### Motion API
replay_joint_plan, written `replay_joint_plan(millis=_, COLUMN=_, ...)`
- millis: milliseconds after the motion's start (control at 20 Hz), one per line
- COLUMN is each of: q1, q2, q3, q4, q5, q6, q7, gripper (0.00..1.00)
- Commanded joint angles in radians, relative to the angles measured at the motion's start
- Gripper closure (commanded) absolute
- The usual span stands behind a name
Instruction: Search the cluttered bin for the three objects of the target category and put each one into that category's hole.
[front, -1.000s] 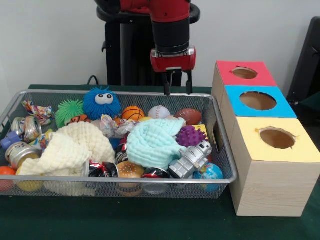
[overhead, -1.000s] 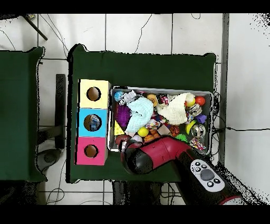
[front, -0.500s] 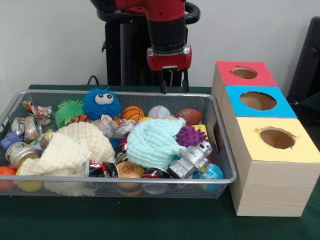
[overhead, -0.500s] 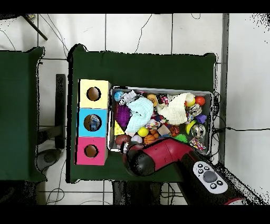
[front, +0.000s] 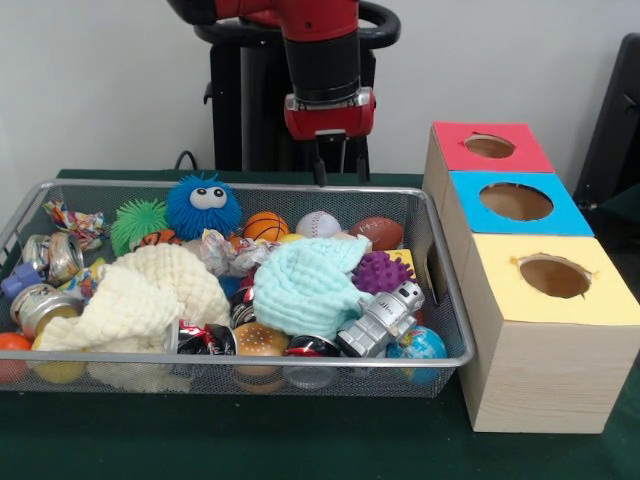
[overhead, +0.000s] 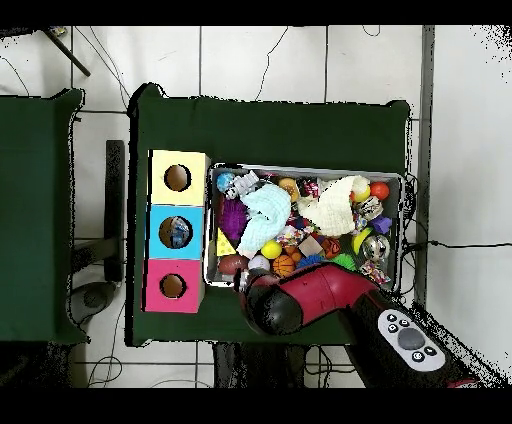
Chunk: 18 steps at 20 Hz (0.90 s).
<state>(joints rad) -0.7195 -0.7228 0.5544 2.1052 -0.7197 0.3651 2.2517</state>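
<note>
Your claw (front: 336, 172) hangs spread and empty above the far rim of the wire bin (front: 440, 262), holding nothing. One crumpled printed wrapper (front: 224, 250) lies mid-bin between the cream cloth (front: 140, 295) and the mint cloth (front: 310, 285); another wrapper (front: 75, 222) sits in the far left corner. Expect them light, soft and slippery: pinch a raised fold, then carry to the red box's hole (front: 489, 146).

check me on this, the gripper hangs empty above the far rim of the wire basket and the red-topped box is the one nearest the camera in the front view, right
Not quite. In the front view the yellow-topped box is nearest the camera; the red-topped box is farthest, with the blue-topped box between them. The rest holds: the gripper hangs empty above the far rim of the wire basket.
</note>
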Motion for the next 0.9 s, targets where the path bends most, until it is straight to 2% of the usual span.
replay_joint_plan(millis=50, q1=-0.053, q2=0.006, q3=0.083, q4=0.019, q5=-0.048, q6=0.056, q7=-0.189, gripper=0.0)
replay_joint_plan(millis=400, q1=-0.111, q2=0.012, q3=0.109, q4=0.024, q5=-0.054, q6=0.093, q7=-0.23, gripper=0.0)
replay_joint_plan(millis=900, q1=-0.138, q2=0.027, q3=0.102, q4=0.018, q5=-0.097, q6=0.091, q7=-0.234, gripper=0.0)
